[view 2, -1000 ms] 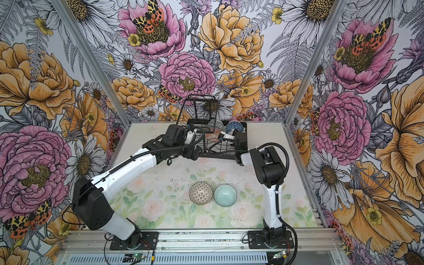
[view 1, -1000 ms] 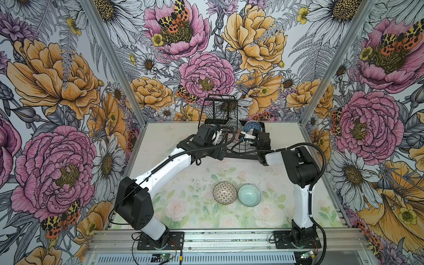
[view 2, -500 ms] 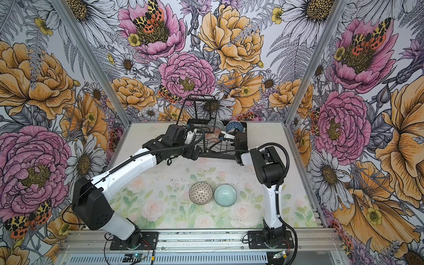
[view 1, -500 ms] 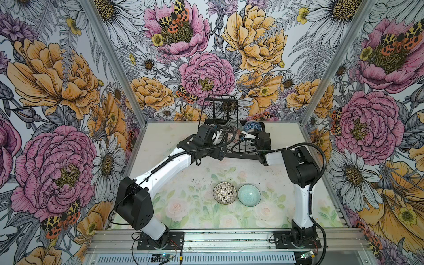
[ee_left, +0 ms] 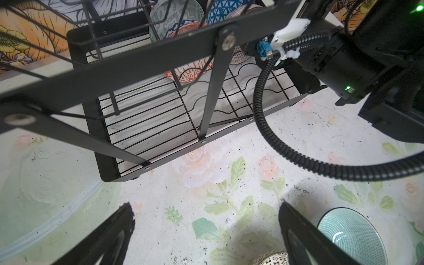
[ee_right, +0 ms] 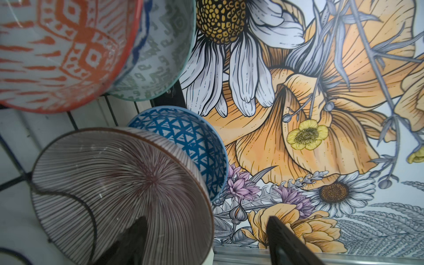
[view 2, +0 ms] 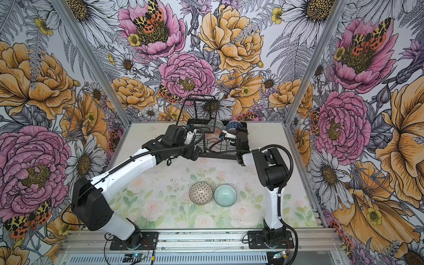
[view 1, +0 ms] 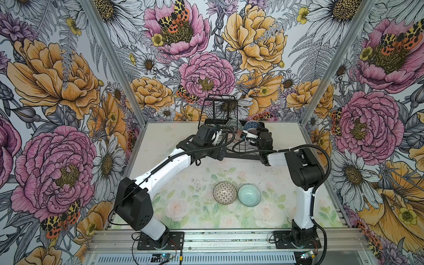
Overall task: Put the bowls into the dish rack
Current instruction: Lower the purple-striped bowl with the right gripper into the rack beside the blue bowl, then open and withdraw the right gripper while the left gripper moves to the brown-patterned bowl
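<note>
Bowl (ee_right: 119, 183), pink-striped, on edge in dish rack (ee_left: 104, 160), mouth facing right gripper (ee_right: 206, 220), jaws apart; left gripper (ee_left: 206, 204) apart, empty.

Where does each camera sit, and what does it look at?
Top views: high in front, looking down on the table, dish rack, left arm and right arm.
Left wrist: above the open left claw, facing the rack front and teal bowl.
Right wrist: above the open right claw, facing the pink-striped bowl inside the rack.
Shared: both wrist views show the blue lattice bowl.
</note>
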Controlling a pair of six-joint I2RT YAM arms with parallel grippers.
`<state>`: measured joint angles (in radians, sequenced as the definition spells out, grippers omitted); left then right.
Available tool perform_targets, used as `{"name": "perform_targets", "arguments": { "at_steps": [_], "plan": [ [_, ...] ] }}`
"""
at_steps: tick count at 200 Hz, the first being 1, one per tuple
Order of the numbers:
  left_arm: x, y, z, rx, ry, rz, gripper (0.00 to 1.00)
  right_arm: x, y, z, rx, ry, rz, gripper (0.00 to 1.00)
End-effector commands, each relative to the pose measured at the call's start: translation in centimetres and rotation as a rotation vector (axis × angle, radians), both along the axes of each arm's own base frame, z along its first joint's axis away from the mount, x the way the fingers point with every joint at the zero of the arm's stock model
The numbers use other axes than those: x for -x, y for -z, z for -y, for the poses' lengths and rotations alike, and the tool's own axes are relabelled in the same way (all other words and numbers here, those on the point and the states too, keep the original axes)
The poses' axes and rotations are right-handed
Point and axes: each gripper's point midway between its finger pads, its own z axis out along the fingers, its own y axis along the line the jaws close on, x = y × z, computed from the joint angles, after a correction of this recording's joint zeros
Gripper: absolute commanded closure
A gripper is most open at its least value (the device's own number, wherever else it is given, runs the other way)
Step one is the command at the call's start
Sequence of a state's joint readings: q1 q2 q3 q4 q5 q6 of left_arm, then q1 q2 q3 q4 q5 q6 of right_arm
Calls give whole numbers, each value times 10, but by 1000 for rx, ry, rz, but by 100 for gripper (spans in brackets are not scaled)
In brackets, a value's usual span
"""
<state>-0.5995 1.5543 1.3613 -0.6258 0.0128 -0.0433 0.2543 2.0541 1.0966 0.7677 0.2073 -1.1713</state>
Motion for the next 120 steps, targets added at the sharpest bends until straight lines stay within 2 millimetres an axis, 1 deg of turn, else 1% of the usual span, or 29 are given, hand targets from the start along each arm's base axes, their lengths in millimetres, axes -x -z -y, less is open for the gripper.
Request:
{"name": "perform_targets", "arguments": {
  "at_steps": [1,34,48,62,90,96,114,120],
  "plan": [
    [2,-12,-9,6,-4,34,1,12,-33,-6,-85,-3,39,1],
    [5,-17,-14,16,-20,44,1,31,-51,-9,-142,25,49,1],
    [6,-19,-19,28,-39,41,1,43,-55,-10,-170,42,18,1],
    [8,-19,-23,42,-53,33,1,58,-63,-10,-208,63,-22,1],
    [12,-17,-32,45,-87,29,1,94,-80,-12,-371,110,-123,1],
    [12,-17,-33,47,-92,27,1,100,-86,-10,-421,146,-130,1],
    [14,-14,-37,45,-109,23,1,116,-94,-3,-538,259,-199,1],
    [14,-14,-38,47,-116,22,1,123,-90,-1,-555,287,-239,1]
  ]
}}
